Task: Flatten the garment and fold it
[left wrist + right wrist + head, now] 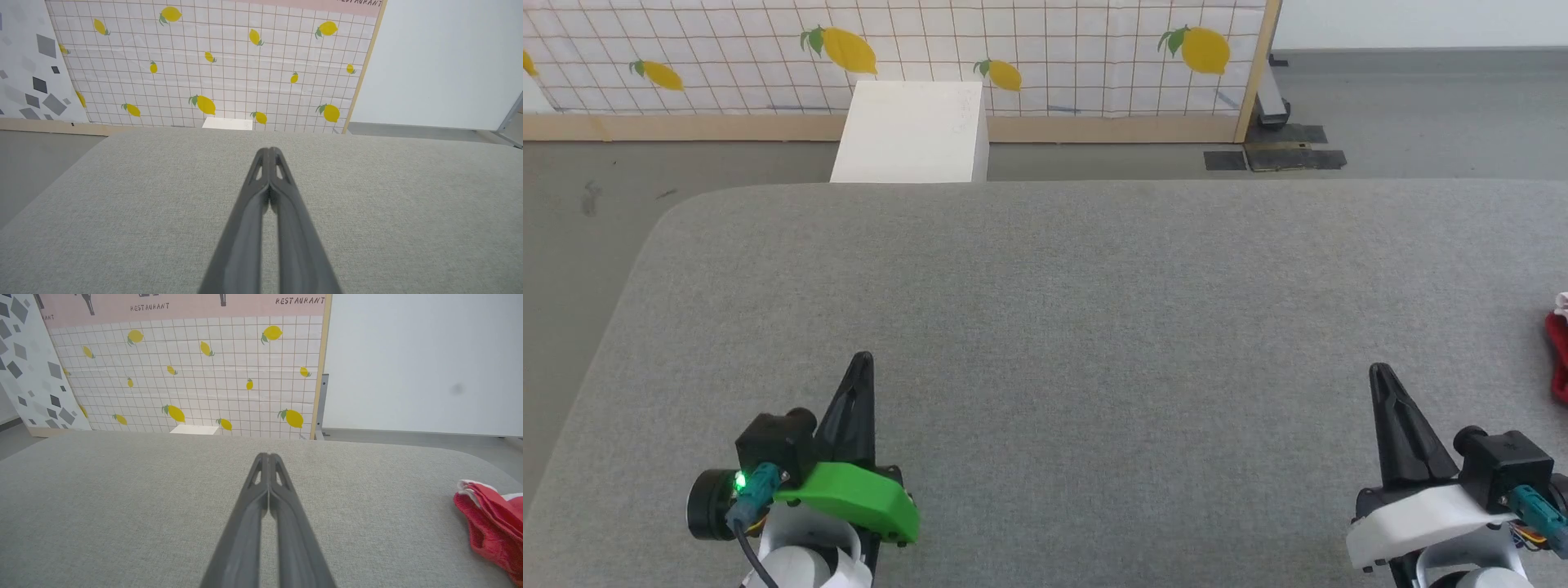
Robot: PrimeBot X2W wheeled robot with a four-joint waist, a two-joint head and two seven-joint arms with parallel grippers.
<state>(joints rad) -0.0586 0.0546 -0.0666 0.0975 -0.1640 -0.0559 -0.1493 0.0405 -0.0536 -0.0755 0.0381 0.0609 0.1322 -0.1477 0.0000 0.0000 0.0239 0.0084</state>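
Note:
The garment [1558,347] is red with white trim and lies crumpled at the far right of the grey table, mostly cut off by the head view's edge. In the right wrist view the garment [494,522] sits at the lower right, well to the right of my fingers. My left gripper [863,359] rests at the lower left, shut and holding nothing. My right gripper [1379,371] rests at the lower right, also shut and holding nothing, left of the garment. Both wrist views show the fingertips pressed together: left gripper [269,150], right gripper [268,455].
The grey fabric-covered table [1045,310] has a rounded far-left corner. Beyond its far edge stand a white box [913,131] on the floor and a lemon-patterned panel [890,49]. Black tape patches [1278,155] lie on the floor at the panel's right foot.

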